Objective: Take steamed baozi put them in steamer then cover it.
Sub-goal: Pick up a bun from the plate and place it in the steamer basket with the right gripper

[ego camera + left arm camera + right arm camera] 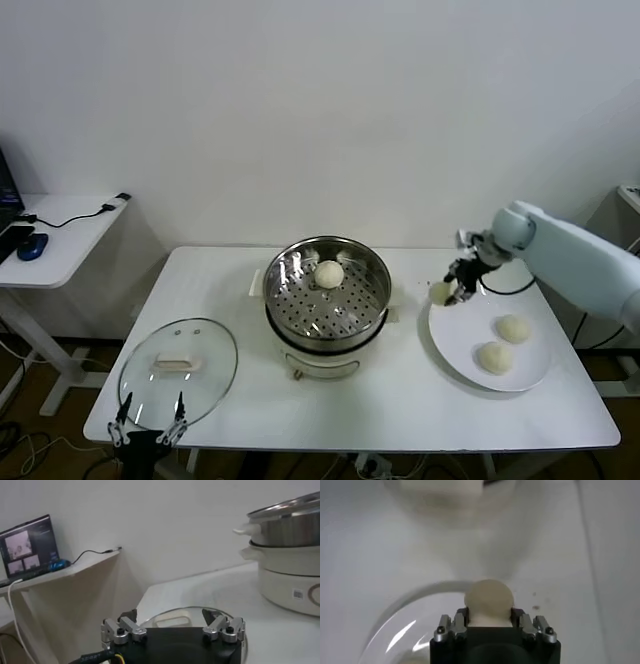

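Note:
The steel steamer point(327, 290) sits on its white cooker base at the table's middle with one baozi point(329, 274) inside. My right gripper point(452, 291) is shut on a second baozi point(489, 600), held well above the far left rim of the white plate point(455, 355). Two more baozi point(513, 328) point(494, 357) lie on that plate. The glass cover point(178, 370) with its white handle lies flat at the table's front left. My left gripper point(148, 415) is open and empty, low at the table's front edge just before the cover point(190, 617).
A white side desk point(55, 235) with a blue mouse, a cable and a laptop point(30, 547) stands at the far left. The cooker base point(295, 582) is to the right of the cover.

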